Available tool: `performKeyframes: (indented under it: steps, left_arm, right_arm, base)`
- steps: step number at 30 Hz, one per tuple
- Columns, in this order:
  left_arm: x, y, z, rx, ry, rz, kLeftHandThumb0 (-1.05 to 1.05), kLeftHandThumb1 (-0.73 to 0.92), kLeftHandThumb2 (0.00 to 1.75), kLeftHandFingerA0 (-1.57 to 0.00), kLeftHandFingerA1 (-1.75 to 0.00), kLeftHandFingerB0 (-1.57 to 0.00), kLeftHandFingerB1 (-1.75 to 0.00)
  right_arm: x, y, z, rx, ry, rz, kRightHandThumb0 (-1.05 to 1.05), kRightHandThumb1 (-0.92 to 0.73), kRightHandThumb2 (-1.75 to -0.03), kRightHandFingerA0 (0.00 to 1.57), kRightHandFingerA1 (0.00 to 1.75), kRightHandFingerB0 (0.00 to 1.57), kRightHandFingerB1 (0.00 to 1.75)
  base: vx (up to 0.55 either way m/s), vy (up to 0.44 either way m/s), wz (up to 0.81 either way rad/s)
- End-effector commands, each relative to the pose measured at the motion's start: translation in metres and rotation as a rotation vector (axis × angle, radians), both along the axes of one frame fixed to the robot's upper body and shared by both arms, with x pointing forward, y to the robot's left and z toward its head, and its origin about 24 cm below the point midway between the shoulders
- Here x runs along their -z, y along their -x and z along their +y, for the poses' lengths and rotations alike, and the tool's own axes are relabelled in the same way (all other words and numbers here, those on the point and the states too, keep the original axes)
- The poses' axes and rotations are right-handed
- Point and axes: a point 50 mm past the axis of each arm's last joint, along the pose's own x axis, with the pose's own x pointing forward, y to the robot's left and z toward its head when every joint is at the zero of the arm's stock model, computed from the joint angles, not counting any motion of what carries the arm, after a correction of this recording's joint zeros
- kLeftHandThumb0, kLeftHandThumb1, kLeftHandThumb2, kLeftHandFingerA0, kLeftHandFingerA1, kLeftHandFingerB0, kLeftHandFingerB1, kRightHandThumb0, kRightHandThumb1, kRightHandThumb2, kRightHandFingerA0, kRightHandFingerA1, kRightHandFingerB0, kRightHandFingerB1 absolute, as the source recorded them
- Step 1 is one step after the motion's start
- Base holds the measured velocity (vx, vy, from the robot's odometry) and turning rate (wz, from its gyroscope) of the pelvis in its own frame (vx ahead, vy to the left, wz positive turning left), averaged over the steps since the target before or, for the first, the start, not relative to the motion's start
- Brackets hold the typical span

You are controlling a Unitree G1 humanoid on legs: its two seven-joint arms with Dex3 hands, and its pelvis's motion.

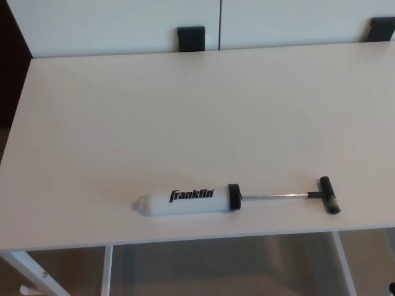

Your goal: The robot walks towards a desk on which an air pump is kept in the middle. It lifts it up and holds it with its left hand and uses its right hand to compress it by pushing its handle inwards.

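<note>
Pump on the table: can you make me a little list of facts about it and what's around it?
thing: white plastic air pump with black lettering, lying on its side
handle: black T-shaped handle at the right end, pulled out on a thin metal rod
collar: black ring where the rod enters the pump body
where: near the front edge of the white desk
behind the desk: two black brackets against a white wall
robot hands: none in view
task progress: pump not yet picked up
</note>
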Motion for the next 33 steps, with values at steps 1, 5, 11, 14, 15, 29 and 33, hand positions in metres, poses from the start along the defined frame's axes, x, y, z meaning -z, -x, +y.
performKeyframes:
  steps: [1, 5, 11, 14, 15, 29, 33]
  left_arm:
    - [-0.174, -0.032, -0.029, 0.167, -0.360, -0.407, -0.08, 0.56, 0.58, -0.13, -0.32, -0.12, -0.26]
    - [-0.208, -0.073, -0.072, 0.450, -0.512, -0.428, -0.19, 0.51, 0.58, -0.16, -0.35, -0.13, -0.28]
    - [-0.236, -0.139, -0.157, 0.829, -0.952, -0.274, -0.19, 0.24, 0.80, -0.10, -0.52, -0.07, -0.50]
    - [-0.232, -0.154, -0.181, 0.935, -0.988, -0.247, -0.41, 0.36, 0.58, -0.26, -0.41, -0.16, -0.32]
    - [-0.223, -0.162, -0.197, 1.020, -1.023, -0.215, -0.48, 0.36, 0.62, -0.28, -0.42, -0.15, -0.34]
    - [-0.157, -0.194, -0.271, 1.375, -1.316, 0.008, -0.47, 0.38, 0.62, -0.29, -0.40, -0.15, -0.33]
    - [-0.134, -0.211, -0.285, 1.407, -1.330, 0.054, -0.52, 0.39, 0.65, -0.23, -0.40, -0.10, -0.33]
  right_arm:
    - [-0.022, 0.017, -0.011, 0.063, -0.022, -0.029, -0.37, -0.65, -0.58, 0.75, 0.48, 0.65, 0.45]
    - [-0.021, 0.022, -0.012, 0.083, -0.017, -0.014, -0.34, -0.64, -0.59, 0.78, 0.49, 0.68, 0.46]
    - [-0.015, 0.034, -0.004, 0.064, -0.011, 0.018, -0.38, -0.61, -0.58, 0.78, 0.50, 0.69, 0.46]
    - [-0.016, 0.035, -0.003, 0.062, -0.005, 0.026, -0.38, -0.60, -0.58, 0.78, 0.50, 0.68, 0.46]
    - [-0.015, 0.036, -0.003, 0.064, -0.003, 0.028, -0.40, -0.60, -0.58, 0.83, 0.50, 0.69, 0.46]
    - [-0.014, 0.027, -0.002, 0.041, -0.004, 0.026, -0.40, -0.60, -0.58, 0.80, 0.52, 0.68, 0.47]
    - [-0.011, 0.024, 0.002, 0.025, -0.006, 0.025, -0.40, -0.60, -0.58, 0.85, 0.52, 0.71, 0.47]
  base:
    - [0.00, 0.000, 0.00]
    - [0.00, 0.000, 0.00]
    - [0.00, 0.000, 0.00]
    - [0.00, 0.000, 0.00]
    - [0.00, 0.000, 0.00]
    - [0.00, 0.000, 0.00]
    - [0.00, 0.000, 0.00]
